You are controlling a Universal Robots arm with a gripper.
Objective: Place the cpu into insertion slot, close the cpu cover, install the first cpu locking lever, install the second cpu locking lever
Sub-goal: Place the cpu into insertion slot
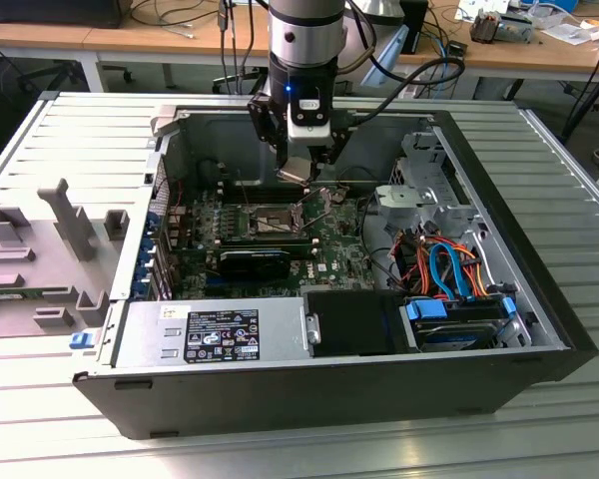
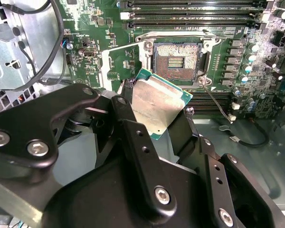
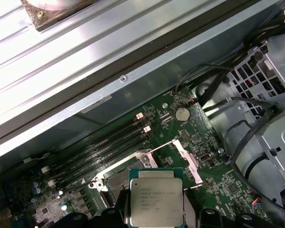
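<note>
Clamped on opposite edges of the small silvery-grey square cpu (image 2: 157, 103), the black two-finger gripper (image 1: 298, 168) holds it clear above the dark-centred, metal-rimmed insertion slot (image 2: 176, 60) in the green circuit board (image 2: 92, 64), apparently to line them up.

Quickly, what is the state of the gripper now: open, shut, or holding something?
Gripper: shut on the cpu, which is not yet in the insertion slot.

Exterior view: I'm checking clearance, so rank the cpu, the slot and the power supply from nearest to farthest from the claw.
1. cpu, held in the claw.
2. slot, on the board beneath.
3. power supply, against the case's near wall.
</note>
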